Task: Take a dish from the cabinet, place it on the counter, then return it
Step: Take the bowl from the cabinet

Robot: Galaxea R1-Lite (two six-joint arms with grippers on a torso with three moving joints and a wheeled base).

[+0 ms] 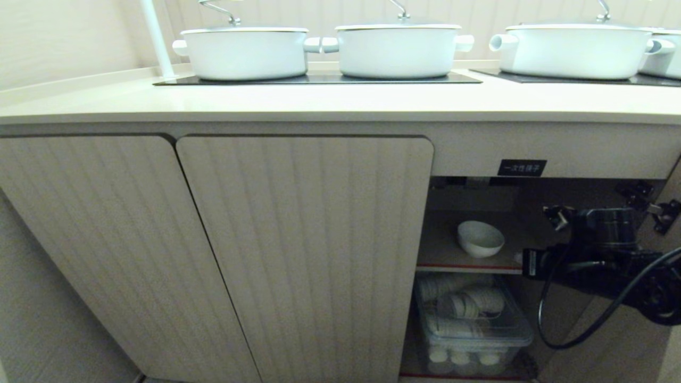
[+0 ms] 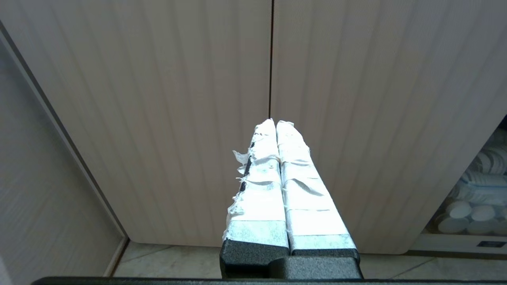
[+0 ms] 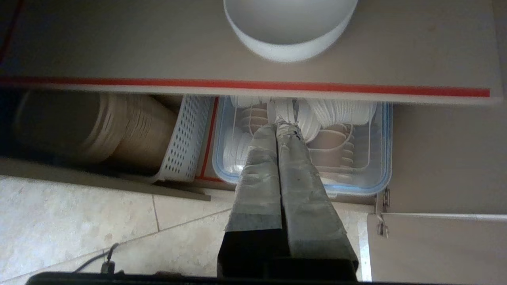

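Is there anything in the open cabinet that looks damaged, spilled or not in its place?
Nothing stands out. The dish sits upright and whole on the shelf, and the clear bin below is neatly packed. Only the tape on the left pincer looks frayed.

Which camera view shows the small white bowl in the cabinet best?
The head view: the whole dish sits upright on the cabinet's inner shelf. The right wrist view shows only the dish's near part, cut by the frame edge. The left wrist view shows none of it.
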